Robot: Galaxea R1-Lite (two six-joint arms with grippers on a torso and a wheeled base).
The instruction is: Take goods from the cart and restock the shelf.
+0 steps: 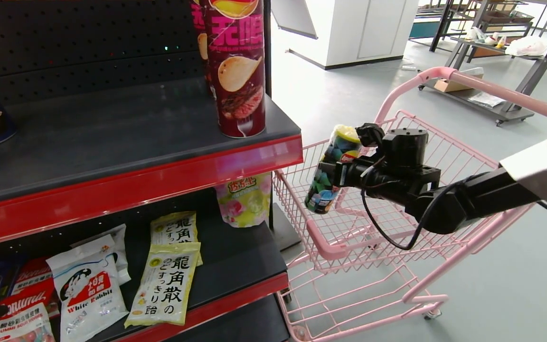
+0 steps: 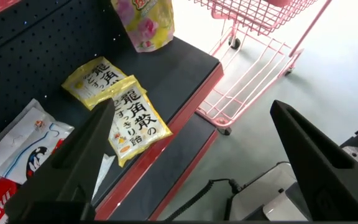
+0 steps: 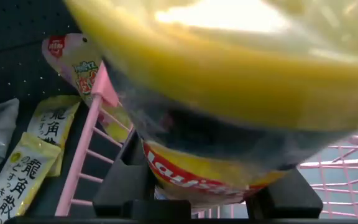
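chip can [image 1: 323, 192] clamped mid-body in right gripper [image 1: 336, 173], tilted, above cart [image 1: 321, 240] basket, near its shelf-side rim. rigid tube, glossy wrap, yellow plastic lid. judged light, smooth, likely slippery, dents under hard squeeze; mid-wall hold suits. left gripper [image 2: 191, 115] fingers spread, nothing between, off cart's shelf side. cart: pink wire mesh.

Left gripper [image 2: 191, 117] spread wide above the shelf [image 2: 182, 71], two yellow bags [image 2: 134, 121] overlapping there, pink cart [image 2: 244, 15] just past it.
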